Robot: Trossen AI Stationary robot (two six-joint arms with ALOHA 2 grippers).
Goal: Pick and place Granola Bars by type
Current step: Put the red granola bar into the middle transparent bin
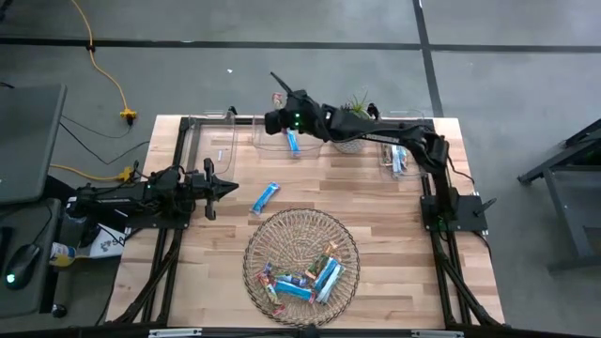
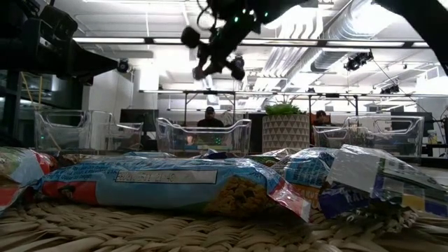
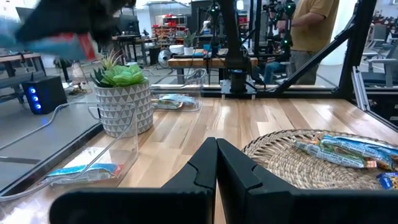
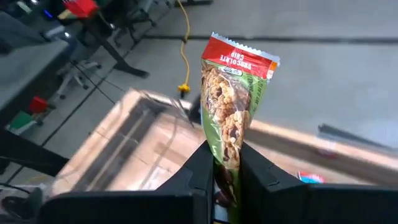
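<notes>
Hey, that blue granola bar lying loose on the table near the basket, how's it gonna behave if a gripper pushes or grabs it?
The blue bar lies flat on bare wood, so it will probably slide, not roll. It looks light. The bar in the right gripper is held only by its lower end and sticks up straight, so this one is likely fairly stiff too.

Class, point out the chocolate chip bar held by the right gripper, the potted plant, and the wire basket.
chocolate chip bar [image 4: 231, 99], right wrist view, middle of wrapper.
potted plant [image 3: 124, 102], left wrist view, patterned pot's front.
wire basket [image 1: 302, 218], high view, far rim.
</notes>
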